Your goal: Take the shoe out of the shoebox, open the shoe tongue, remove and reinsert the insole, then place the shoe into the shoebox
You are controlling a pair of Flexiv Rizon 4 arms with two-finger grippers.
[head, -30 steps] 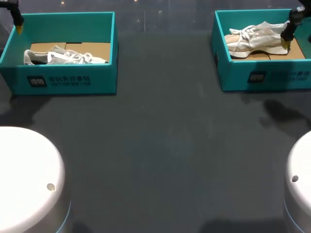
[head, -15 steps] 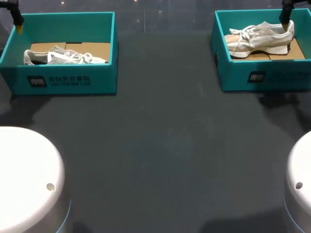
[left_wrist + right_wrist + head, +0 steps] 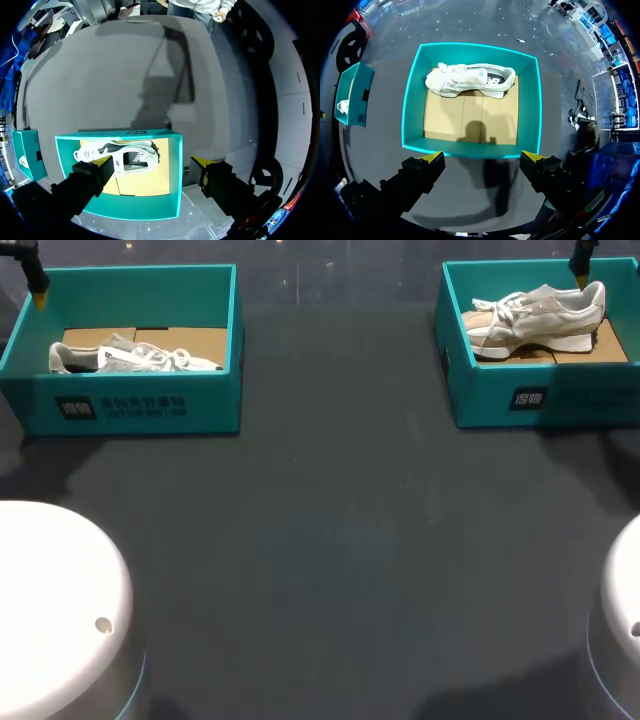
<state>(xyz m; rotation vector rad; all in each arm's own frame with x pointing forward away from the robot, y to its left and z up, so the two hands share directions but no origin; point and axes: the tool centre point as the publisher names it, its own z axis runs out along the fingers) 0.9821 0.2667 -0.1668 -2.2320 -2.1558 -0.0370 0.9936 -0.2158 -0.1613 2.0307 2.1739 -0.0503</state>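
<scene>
The right gripper [image 3: 482, 156] is hanging with its fingers wide apart and nothing between them. Ahead of it the right shoebox [image 3: 472, 150] is sitting open, its near wall just past the yellow tips. The pale right shoe [image 3: 470, 79] is standing upright along the box wall farthest from the fingers, leaving bare cardboard floor [image 3: 470, 117] between shoe and gripper. A small dark label [image 3: 528, 398] is showing on this box's front wall; its print is too small to make out.

The left gripper [image 3: 151, 161] is also standing open and gripping nothing. One finger is hovering over the left shoebox [image 3: 175, 175], the other outside its side wall, so that wall is running between them. The left shoe [image 3: 120, 155] is lying inside, just ahead of the inner finger. A label and a line of dark print [image 3: 145, 405] are marking that box's front.

Dark table [image 3: 330, 540] is stretching open between the two boxes.
</scene>
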